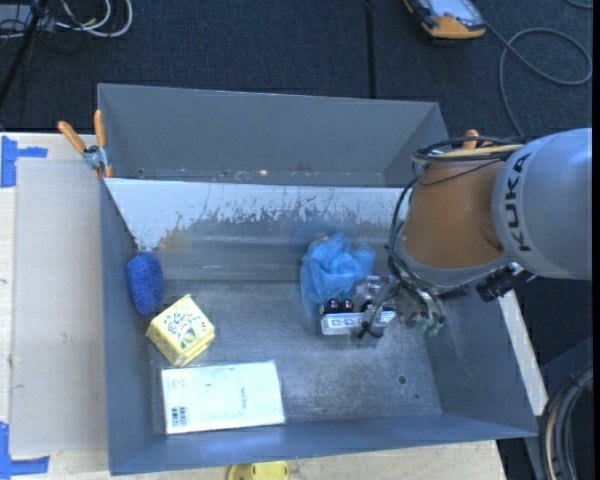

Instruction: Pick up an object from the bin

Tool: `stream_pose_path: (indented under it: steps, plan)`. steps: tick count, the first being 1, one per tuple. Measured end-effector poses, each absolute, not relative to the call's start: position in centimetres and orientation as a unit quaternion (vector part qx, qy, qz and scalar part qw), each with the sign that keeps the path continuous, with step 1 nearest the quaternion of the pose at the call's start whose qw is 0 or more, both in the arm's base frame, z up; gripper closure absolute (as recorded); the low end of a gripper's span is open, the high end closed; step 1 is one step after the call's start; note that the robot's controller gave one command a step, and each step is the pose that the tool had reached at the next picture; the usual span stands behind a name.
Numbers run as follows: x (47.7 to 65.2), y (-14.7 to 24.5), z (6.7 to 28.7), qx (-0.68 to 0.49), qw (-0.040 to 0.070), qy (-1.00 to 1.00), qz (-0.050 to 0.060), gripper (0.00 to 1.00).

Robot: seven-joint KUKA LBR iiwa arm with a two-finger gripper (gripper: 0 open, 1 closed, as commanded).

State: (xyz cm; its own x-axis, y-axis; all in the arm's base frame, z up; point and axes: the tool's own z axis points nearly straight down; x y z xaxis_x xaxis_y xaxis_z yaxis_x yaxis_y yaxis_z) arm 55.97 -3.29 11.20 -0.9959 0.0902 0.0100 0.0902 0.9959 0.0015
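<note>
My gripper [365, 320] is low in the bin's right half, its dark fingers down at the floor. Right at the fingertips lies a small white and black labelled thing [338, 321]. Whether it sits between the fingers cannot be made out. A crumpled light-blue bag or cloth [332, 268] lies just behind and to the left of the gripper, touching the small white thing.
At the left wall lies a dark blue oblong sponge-like thing [144, 282]. A yellow patterned cube [181, 330] sits below it. A flat white card or packet [222, 396] lies along the front left. The arm's orange cover hangs over the right wall.
</note>
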Motion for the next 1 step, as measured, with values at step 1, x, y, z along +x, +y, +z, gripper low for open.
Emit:
stream_pose_path:
  steps: [1]
  plan:
    - [56.04, -3.3, 12.51, -0.045, 0.004, -0.999, -0.001, 1.0]
